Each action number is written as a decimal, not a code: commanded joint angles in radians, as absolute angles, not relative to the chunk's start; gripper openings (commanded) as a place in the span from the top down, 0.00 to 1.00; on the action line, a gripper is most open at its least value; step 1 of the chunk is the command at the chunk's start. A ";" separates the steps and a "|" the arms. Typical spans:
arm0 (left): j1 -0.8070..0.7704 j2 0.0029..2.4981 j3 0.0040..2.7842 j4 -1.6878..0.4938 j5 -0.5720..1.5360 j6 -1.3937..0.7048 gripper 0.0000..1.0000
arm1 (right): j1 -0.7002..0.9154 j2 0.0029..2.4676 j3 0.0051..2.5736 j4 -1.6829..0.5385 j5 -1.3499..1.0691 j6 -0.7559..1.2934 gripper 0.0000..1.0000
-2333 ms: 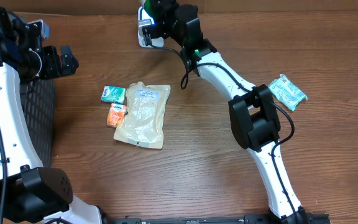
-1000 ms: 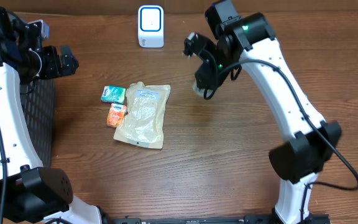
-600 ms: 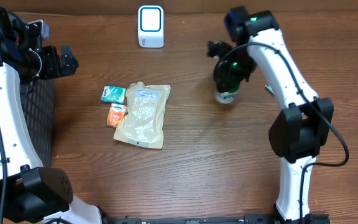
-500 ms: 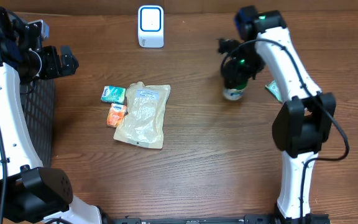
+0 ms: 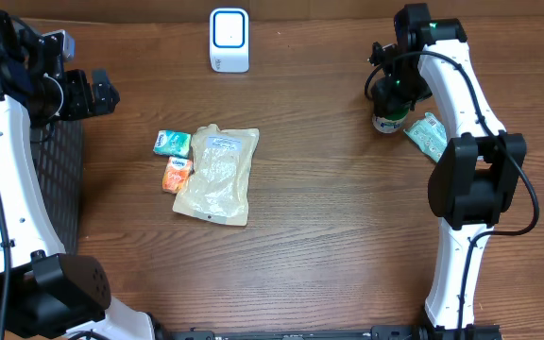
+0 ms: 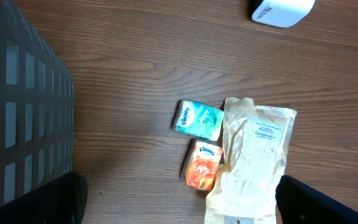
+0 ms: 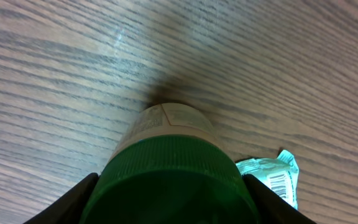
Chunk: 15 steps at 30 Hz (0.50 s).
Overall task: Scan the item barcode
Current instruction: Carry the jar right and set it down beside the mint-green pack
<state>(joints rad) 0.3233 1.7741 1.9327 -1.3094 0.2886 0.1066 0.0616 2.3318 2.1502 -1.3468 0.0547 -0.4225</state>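
The green-capped bottle (image 5: 385,121) had travelled from the scanner (image 5: 229,40) to the table's right side, just beside the teal packet (image 5: 427,137), the right gripper (image 5: 392,93) clamped on its cap; scanning looked done, only release remaining. The left gripper (image 5: 85,93) hung spread wide

From overhead, the right gripper (image 5: 390,94) covers most of the bottle (image 5: 386,122); its label print is too small to read. In the left wrist view, the white scanner (image 6: 283,9) is cut by the top edge, the pouch (image 6: 253,162) by the bottom edge.
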 commanded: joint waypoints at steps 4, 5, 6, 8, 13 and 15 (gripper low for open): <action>0.326 1.745 1.950 -1.308 0.297 0.099 0.00 | 0.043 2.320 2.159 -1.351 0.070 -0.414 0.55; 0.326 1.745 1.950 -1.308 0.297 0.099 0.00 | 0.037 2.320 2.159 -1.351 0.070 -0.414 0.55; 0.326 1.745 1.950 -1.308 0.297 0.099 0.00 | 0.033 2.320 2.159 -1.351 0.070 -0.410 0.55; 0.326 1.745 1.950 -1.308 0.297 0.099 0.01 | 0.027 2.320 2.159 -1.351 0.070 -0.398 0.53; 0.326 1.745 1.950 -1.308 0.296 0.099 0.01 | 0.015 2.320 2.159 -1.363 0.069 -0.395 0.48; 0.326 1.745 1.950 -1.308 0.297 0.099 0.00 | 0.013 2.320 2.159 -1.372 0.066 -0.395 0.45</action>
<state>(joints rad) 0.3233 1.7741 1.9327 -1.3094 0.2886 0.1066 0.0193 2.3318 2.1502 -1.3674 0.0601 -0.4076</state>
